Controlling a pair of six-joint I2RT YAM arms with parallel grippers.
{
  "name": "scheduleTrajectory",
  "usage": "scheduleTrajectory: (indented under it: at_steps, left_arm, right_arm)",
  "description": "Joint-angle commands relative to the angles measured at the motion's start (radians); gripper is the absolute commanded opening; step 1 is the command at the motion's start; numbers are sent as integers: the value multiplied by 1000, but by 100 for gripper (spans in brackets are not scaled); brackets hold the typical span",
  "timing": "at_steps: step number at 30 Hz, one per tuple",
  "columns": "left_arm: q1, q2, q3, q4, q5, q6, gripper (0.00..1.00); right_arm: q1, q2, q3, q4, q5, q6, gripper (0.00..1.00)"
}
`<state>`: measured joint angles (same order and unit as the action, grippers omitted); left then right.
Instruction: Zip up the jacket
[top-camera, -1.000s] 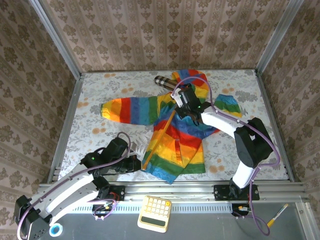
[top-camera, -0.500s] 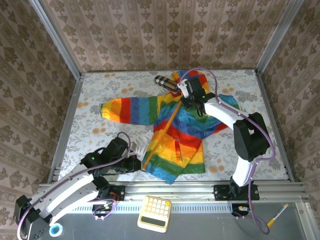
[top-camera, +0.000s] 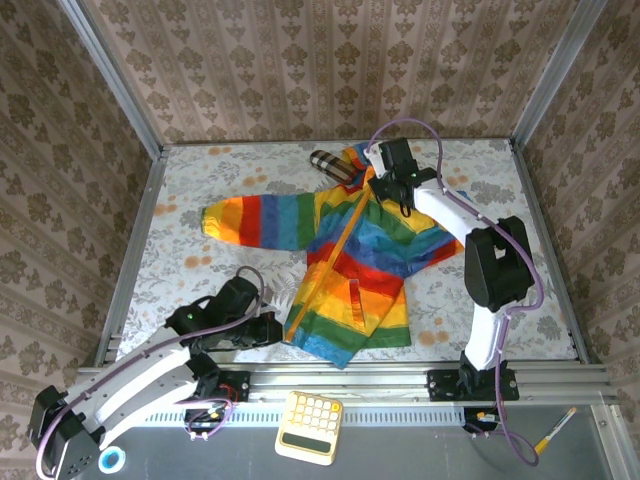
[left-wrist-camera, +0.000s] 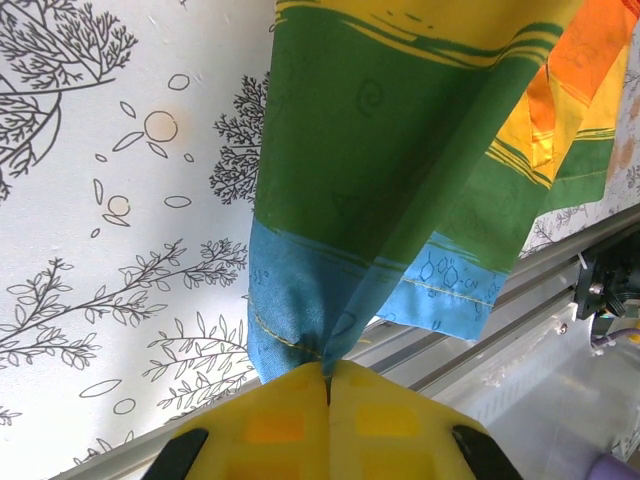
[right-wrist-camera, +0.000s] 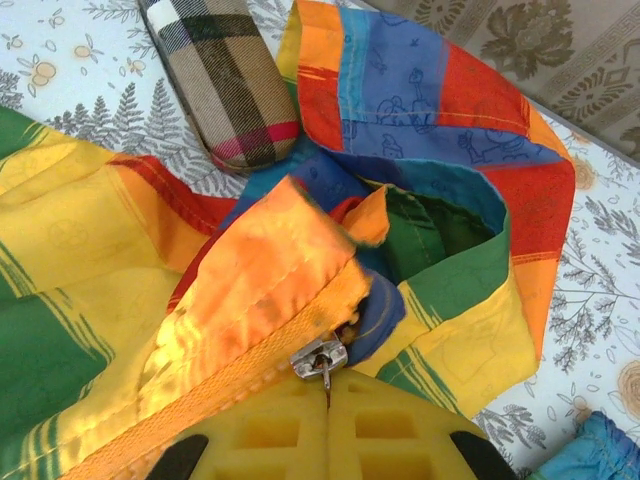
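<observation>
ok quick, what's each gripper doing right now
left gripper: closed, pinching the jacket at its hem
right gripper: closed on the zipper pull by the hood

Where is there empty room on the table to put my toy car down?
Bare spots: the far left corner of the table, behind the jacket sleeve; the left patch between that sleeve and the left arm; and the far right corner, beyond the right arm. The middle is crowded with the jacket and the plaid pouch.

The jacket (left-wrist-camera: 400, 150) runs off the left wrist view's upper edge; its blue hem corner vanishes between the pads of the left gripper (left-wrist-camera: 328, 385) at bottom centre. In the right wrist view, the top edge crops the plaid pouch (right-wrist-camera: 225, 80).
</observation>
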<state>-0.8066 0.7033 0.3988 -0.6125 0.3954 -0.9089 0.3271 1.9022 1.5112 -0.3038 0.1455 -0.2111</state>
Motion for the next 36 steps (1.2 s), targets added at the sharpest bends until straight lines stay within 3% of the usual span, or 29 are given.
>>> scheduleTrajectory:
  at_steps: [1, 17, 28, 29, 30, 32, 34, 36]
  left_arm:
    - [-5, 16, -14, -44, 14, -7, 0]
    - [16, 88, -31, 33, 30, 2, 0]
    - [104, 248, 101, 9, -21, 168, 2]
    - [118, 247, 109, 0, -27, 178, 10]
    - [124, 243, 118, -10, -38, 182, 19]
    - [139, 222, 141, -38, -64, 196, 36]
    - [150, 197, 168, -64, -85, 213, 43]
    - [159, 166, 192, -85, -105, 229, 46]
  right_arm:
    - [-22, 28, 67, -10, 20, 0, 0]
    - [-45, 86, 192, -77, 68, 5, 0]
    - [-60, -20, 123, -71, 144, 15, 0]
    - [-62, -30, 118, -76, 157, 18, 2]
    - [-63, -38, 113, -81, 168, 23, 11]
    - [-63, -60, 104, -95, 180, 41, 39]
    - [-65, -88, 89, -104, 167, 53, 49]
    - [-64, -121, 66, -103, 150, 69, 52]
